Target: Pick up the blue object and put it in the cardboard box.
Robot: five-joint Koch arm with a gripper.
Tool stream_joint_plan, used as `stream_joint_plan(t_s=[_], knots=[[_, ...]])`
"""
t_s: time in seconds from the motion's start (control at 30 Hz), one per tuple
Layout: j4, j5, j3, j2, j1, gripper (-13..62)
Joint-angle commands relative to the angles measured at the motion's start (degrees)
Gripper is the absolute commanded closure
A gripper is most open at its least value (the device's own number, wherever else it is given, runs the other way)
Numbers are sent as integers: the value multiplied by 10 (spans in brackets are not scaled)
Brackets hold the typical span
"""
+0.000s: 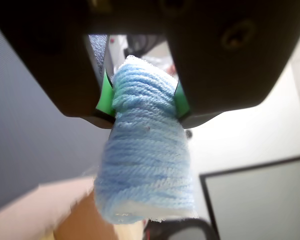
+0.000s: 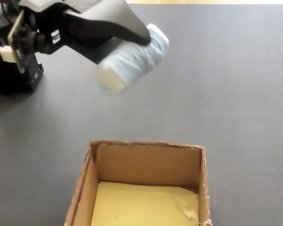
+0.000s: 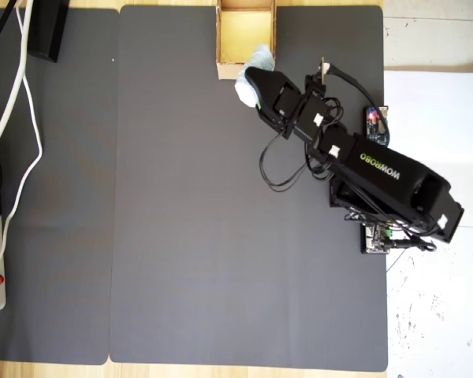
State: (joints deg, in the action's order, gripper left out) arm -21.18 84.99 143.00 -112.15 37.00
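Black gripper (image 1: 142,102) pinching pale blue ribbed yarn roll (image 1: 146,165) near one end, carried clear above dark surface (image 2: 236,94), just short of tan cardboard box (image 2: 146,162), ready for drop.

Roll aloft, box open below

We note pale blue yarn roll (image 2: 132,59) tilted above the mat, at 12 o'clock from open tan cardboard box (image 2: 146,162), yellowish inside.
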Motion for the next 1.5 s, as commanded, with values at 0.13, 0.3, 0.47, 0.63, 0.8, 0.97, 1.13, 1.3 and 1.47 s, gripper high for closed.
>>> stream_joint_plan(t_s=[0.13,0.3,0.47,0.63,0.8,0.97,1.13,1.3,1.47], knots=[[3,-5,-132,82,51,582],[37,-11,-216,162,108,577],[92,-10,-254,188,126,467],[210,12,-286,191,124,204],[218,15,-285,187,125,171],[219,16,-274,158,120,170],[207,19,-212,91,74,170],[193,36,-95,-29,-5,169],[193,43,29,-147,-125,166]])
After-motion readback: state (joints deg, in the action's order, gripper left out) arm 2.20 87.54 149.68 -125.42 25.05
